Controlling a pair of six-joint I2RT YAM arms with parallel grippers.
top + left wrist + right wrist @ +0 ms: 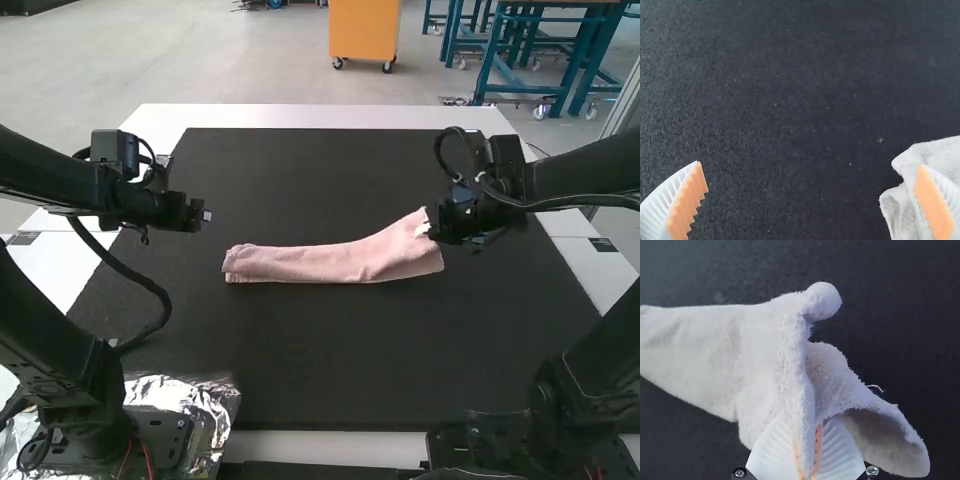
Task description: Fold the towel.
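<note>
The pink towel (335,260) lies as a long folded strip across the middle of the mat, its right end raised. At that end my right gripper (428,228) holds it. In the right wrist view the right gripper (809,455) is shut on a pinched ridge of the towel (760,355), with a loose flap hanging beside the fingers. My left gripper (205,215) is above the mat, left of and beyond the towel's left end. The left wrist view has the left gripper (812,187) wide open, one finger over a corner of the towel (897,200).
A dark mat (320,370) covers most of the white table (330,115). Crumpled foil (190,395) lies by the left arm's base. The arms stand at the near left and near right corners.
</note>
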